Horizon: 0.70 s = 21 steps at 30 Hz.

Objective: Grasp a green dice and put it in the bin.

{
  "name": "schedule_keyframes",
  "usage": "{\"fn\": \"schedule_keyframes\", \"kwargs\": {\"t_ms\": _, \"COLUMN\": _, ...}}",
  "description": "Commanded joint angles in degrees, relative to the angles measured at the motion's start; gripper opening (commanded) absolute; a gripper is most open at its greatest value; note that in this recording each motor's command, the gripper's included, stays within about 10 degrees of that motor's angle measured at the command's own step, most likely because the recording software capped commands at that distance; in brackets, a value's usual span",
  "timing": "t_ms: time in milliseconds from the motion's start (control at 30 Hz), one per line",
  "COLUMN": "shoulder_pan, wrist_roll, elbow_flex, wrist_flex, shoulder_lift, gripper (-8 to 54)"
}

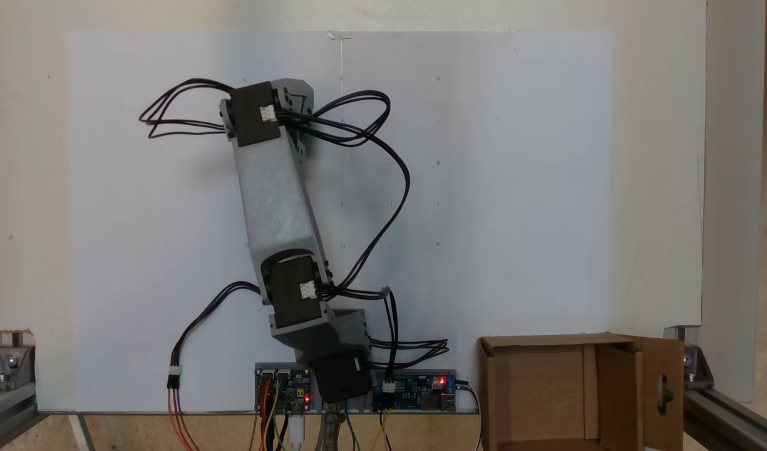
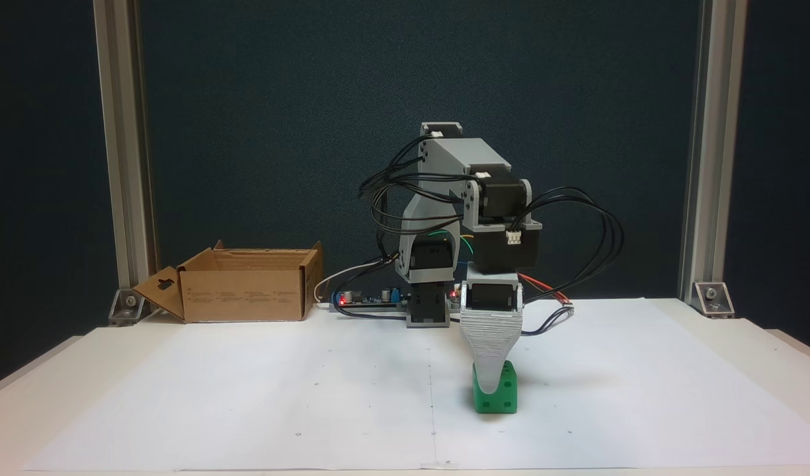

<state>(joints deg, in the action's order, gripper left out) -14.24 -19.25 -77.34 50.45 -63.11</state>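
Observation:
The green dice [image 2: 506, 395] rests on the white paper, right of the centre line in a fixed view. My gripper [image 2: 489, 389] points straight down at it, and its ribbed grey front jaw covers the left part of the dice's face. The other jaw lies behind, hidden, so the gap cannot be judged. The dice looks to sit flat on the paper. The bin [image 2: 243, 299], a brown cardboard box with a keyhole cutout in one flap, stands at the back left, far from the gripper. From above, the bin [image 1: 487, 388] is at the lower right and the arm [image 1: 277, 200] covers the dice.
Circuit boards with red lights [image 1: 414, 385] and looping black cables [image 1: 383, 188] sit around the arm's base. Aluminium frame posts [image 2: 699, 165] stand at the table's back corners. A white paper sheet [image 2: 246, 396] covers the table between dice and bin.

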Motion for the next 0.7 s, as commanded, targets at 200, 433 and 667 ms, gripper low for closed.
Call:
{"fn": "schedule_keyframes", "kwargs": {"t_ms": 200, "shoulder_pan": -0.2, "wrist_roll": -3.3, "elbow_flex": 0.9, "wrist_flex": -1.8, "shoulder_lift": 1.8, "gripper": 43.2}}
{"fn": "schedule_keyframes", "kwargs": {"t_ms": 433, "shoulder_pan": -0.2, "wrist_roll": -3.3, "elbow_flex": 0.9, "wrist_flex": -2.8, "shoulder_lift": 2.9, "gripper": 43.1}}
{"fn": "schedule_keyframes", "kwargs": {"t_ms": 667, "shoulder_pan": 0.0, "wrist_roll": -3.3, "elbow_flex": 0.9, "wrist_flex": -4.3, "shoulder_lift": 3.5, "gripper": 41.4}}
